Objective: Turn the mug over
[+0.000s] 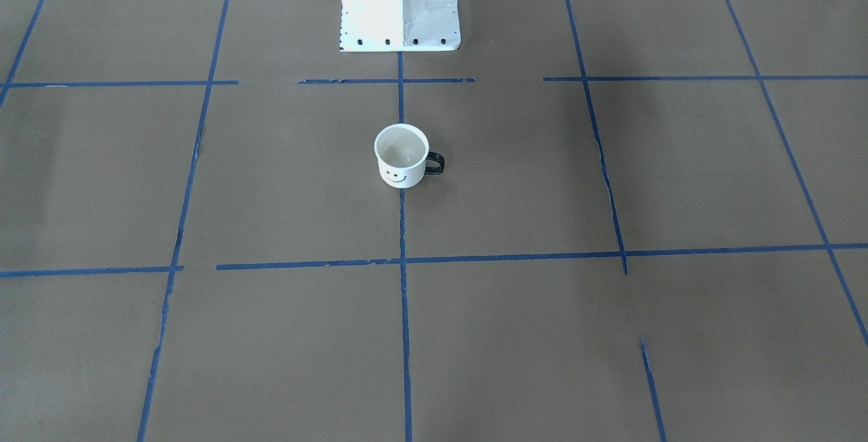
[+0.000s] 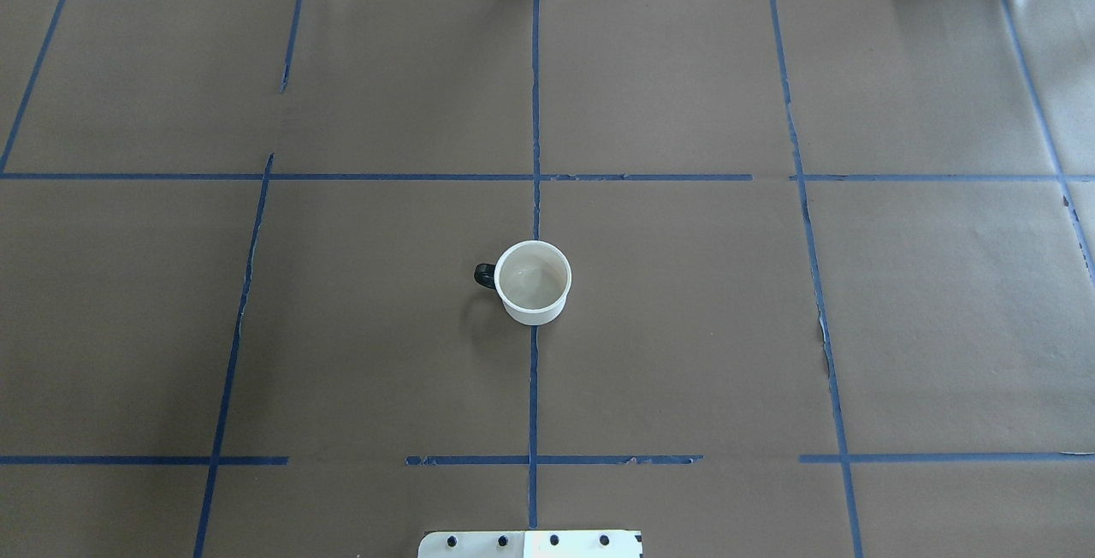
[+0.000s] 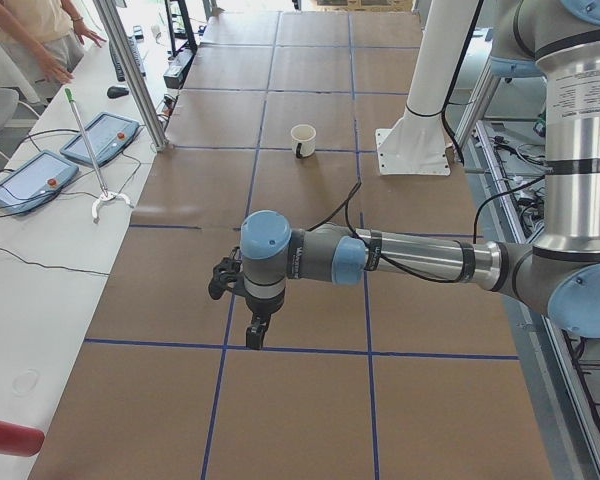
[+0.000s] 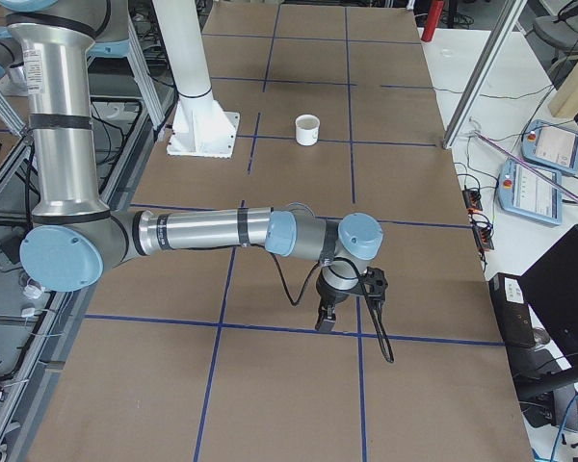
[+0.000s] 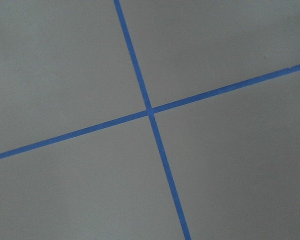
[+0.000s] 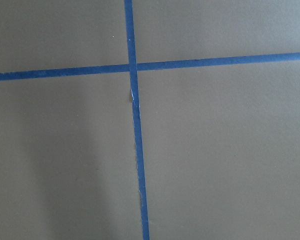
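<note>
papered table (image 2: 684, 327) carries mug (image 2: 532, 281) upright, central (well apart from edges)

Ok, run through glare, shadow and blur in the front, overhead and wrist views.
Front-facing view: the white post's foot is blown out to white; the mug is sharp, with a faint shadow beside it. Overhead view: even light, overexposed strip beyond the table at its far edge. Left wrist view: soft, greyish cast. Right wrist view: darker shadow band at left.
</note>
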